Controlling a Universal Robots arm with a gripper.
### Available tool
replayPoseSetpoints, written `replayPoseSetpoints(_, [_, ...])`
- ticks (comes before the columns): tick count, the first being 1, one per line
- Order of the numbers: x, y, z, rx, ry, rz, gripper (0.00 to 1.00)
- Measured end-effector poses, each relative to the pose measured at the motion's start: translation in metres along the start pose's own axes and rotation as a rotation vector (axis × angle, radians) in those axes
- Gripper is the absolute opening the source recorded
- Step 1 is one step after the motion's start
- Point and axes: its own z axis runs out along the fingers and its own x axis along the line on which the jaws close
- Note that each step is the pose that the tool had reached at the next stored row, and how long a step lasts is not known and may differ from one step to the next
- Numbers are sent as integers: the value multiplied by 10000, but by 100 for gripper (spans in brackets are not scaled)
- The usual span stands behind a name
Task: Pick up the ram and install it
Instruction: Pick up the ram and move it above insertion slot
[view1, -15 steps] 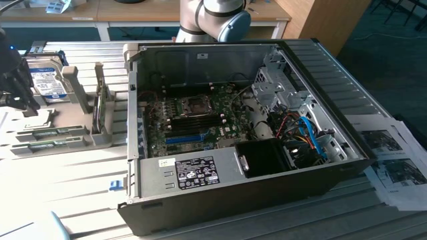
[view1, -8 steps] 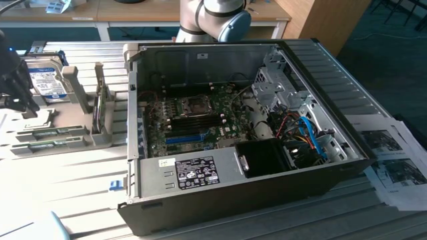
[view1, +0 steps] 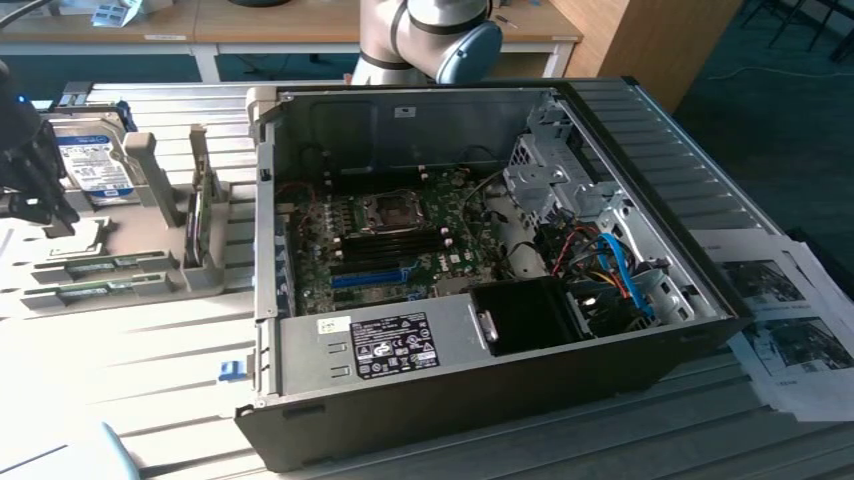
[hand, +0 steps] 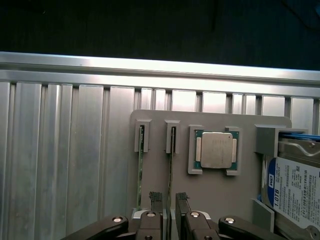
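Ram (hand: 172, 160) stands edge-up in its holder (hand: 210, 192) — gripper (hand: 169, 200) spread, above it.

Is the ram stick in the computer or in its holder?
In its holder: the ram stands on edge in one of its slots.

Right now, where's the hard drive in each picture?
Exterior view: hard drive at the exterior view's far left, in the grey holder, beside the computer case.
Wrist view: hard drive in the holder's end bay, beside the processor.
Shared landmark: the grey holder.
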Motion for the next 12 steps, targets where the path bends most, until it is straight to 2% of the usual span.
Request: replayPoseSetpoints(12, [10,-1,98,0,0,0,25])
